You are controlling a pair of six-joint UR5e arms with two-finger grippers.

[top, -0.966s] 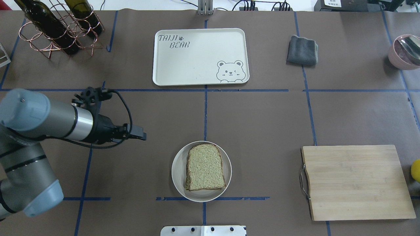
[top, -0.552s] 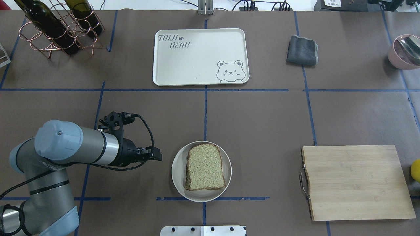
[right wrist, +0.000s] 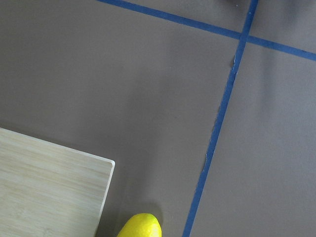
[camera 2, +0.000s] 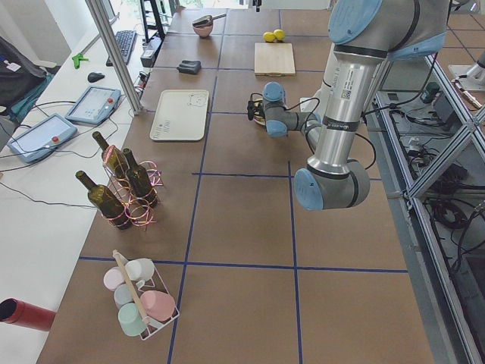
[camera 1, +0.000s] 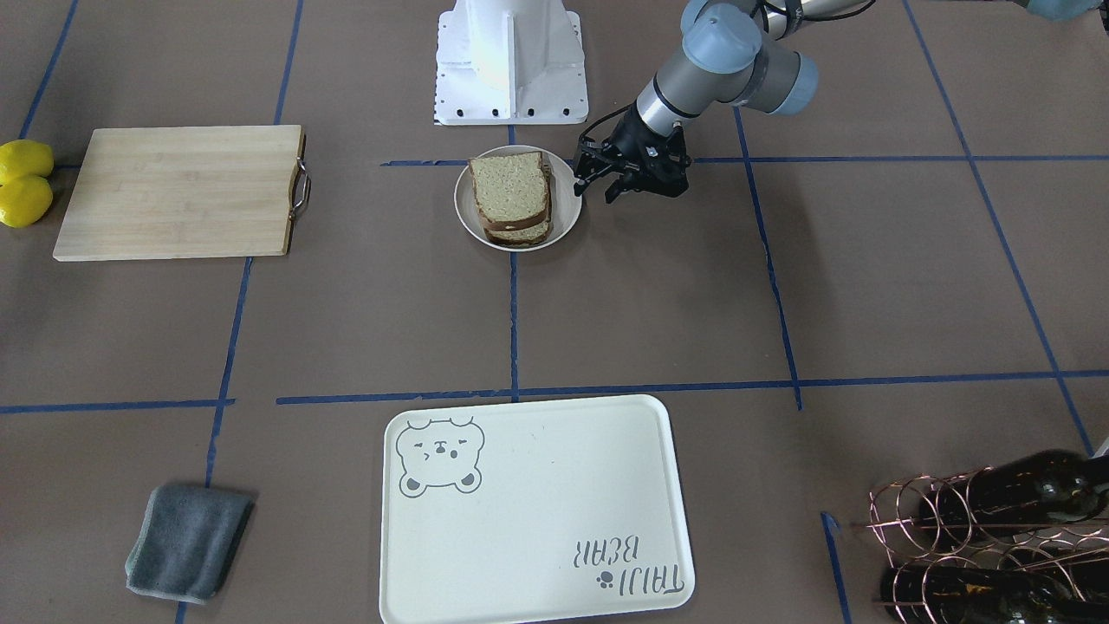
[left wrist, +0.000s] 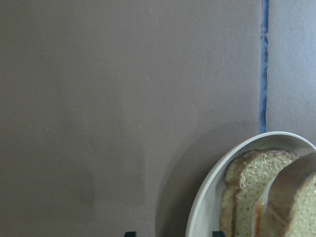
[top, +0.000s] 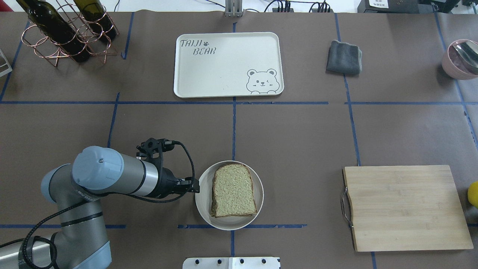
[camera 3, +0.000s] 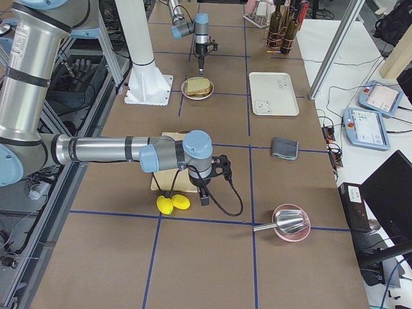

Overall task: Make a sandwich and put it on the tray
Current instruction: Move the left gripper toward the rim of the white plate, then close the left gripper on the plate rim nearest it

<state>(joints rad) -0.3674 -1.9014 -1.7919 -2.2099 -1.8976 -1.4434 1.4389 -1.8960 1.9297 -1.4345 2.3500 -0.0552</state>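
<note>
The sandwich (top: 233,190) is a stack of speckled bread slices on a small round white dish (top: 203,201). In the left wrist view the sandwich (left wrist: 256,192) shows a strip of white egg between its slices. My left gripper (top: 194,185) is low at the dish's left rim, part open, its two fingertips some way apart with the rim between them. In the front-facing view the left gripper (camera 1: 598,192) is just beside the dish. The cream bear tray (top: 224,71) lies bare at the far middle. My right gripper (camera 3: 205,196) hangs by the cutting board; whether it is open or shut I cannot tell.
A wooden cutting board (top: 407,207) lies near right, with two lemons (camera 1: 24,182) past its outer end. A grey cloth (top: 343,56) sits right of the tray. A copper rack of wine bottles (top: 67,31) stands far left, a pink bowl (top: 461,58) far right.
My left arm has swung nearer and to the right, and its gripper has travelled from open table to the dish's left rim. The sandwich and tray have not moved.
</note>
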